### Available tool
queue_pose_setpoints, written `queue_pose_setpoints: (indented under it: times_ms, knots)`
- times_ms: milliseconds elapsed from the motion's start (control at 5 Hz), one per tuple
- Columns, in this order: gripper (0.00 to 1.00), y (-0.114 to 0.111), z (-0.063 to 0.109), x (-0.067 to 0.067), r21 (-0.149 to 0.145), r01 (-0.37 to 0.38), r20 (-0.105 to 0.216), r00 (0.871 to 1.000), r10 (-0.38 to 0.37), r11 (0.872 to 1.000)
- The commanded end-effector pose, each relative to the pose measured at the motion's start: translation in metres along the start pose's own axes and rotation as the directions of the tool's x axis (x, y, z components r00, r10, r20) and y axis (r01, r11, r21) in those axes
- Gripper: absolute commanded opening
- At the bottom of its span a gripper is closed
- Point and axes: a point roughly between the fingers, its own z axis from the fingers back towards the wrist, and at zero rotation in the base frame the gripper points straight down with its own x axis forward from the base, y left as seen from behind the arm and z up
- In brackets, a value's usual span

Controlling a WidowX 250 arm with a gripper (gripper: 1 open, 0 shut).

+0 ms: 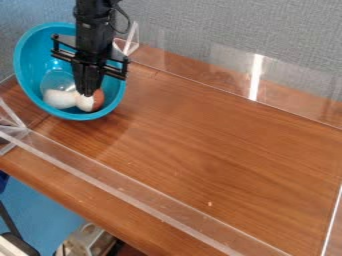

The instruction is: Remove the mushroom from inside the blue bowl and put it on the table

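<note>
Mushroom [62,97] partly hidden behind end effector [87,93]

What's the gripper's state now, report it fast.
Black gripper: closed, fingertips inside the large turquoise-blue plastic bowl, at the small white-stemmed, brown-capped toy mushroom; grip on it cannot be told.

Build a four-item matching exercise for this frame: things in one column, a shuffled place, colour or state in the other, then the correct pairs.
Things:
1. mushroom
2. bowl
3. table
4. gripper

Descriptions:
A. turquoise blue, at the far left corner in the picture
B. black, pointing down into the bowl, fingers closed
C. lying inside the bowl near the bottom
D. reddish-brown wood grain, edged with clear walls

Pairs: 1-C, 2-A, 3-D, 4-B
</note>
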Motion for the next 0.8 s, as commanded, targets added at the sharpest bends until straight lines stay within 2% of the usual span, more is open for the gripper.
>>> queue_pose_setpoints:
  times_ms: [0, 600]
  knots:
    - [0.0, 0.0046, 0.0248, 0.0056, 0.01, -0.013, 0.082, 0.997, 0.012, 1.0]
    - [0.0, 0.0076, 0.0266, 0.006, 0.018, -0.018, 0.091, 0.996, 0.016, 1.0]
